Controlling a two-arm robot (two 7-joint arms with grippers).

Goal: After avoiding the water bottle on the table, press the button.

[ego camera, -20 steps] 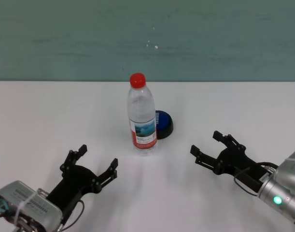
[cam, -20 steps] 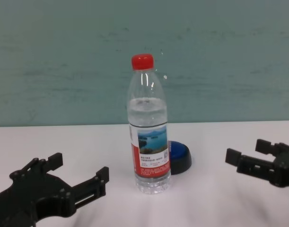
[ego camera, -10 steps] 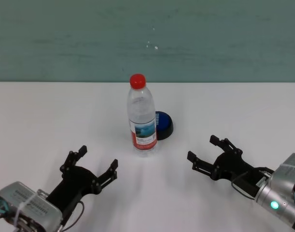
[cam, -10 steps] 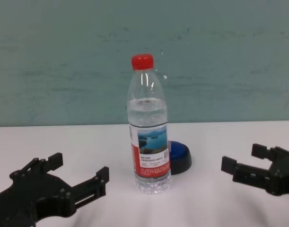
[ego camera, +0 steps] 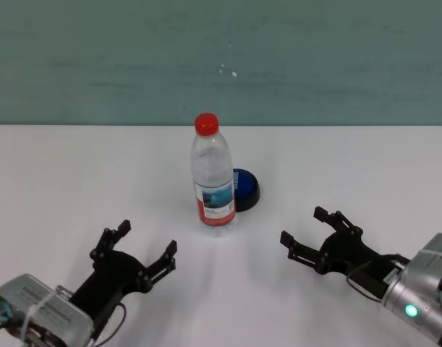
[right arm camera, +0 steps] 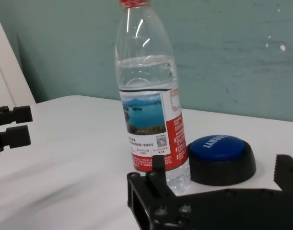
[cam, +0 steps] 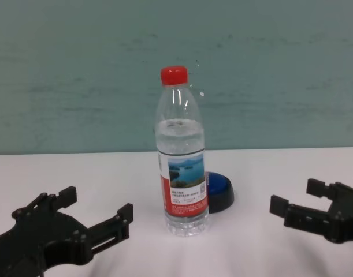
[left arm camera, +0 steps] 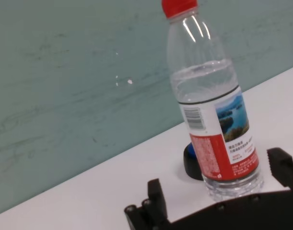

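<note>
The water bottle stands upright mid-table, clear with a red cap and a red-and-white label; it also shows as the water bottle. Right behind it, to its right, sits the low blue button on a black base, partly hidden by the bottle in the chest view and plain in the right wrist view. My right gripper is open, low over the table, to the right of and nearer than the bottle. My left gripper is open, near-left of the bottle.
A teal wall runs along the table's far edge. The white tabletop stretches bare on both sides of the bottle and between the two grippers.
My right gripper has slid a little left and nearer over the last second, then nearly stopped. The left gripper, bottle and button have not moved.
</note>
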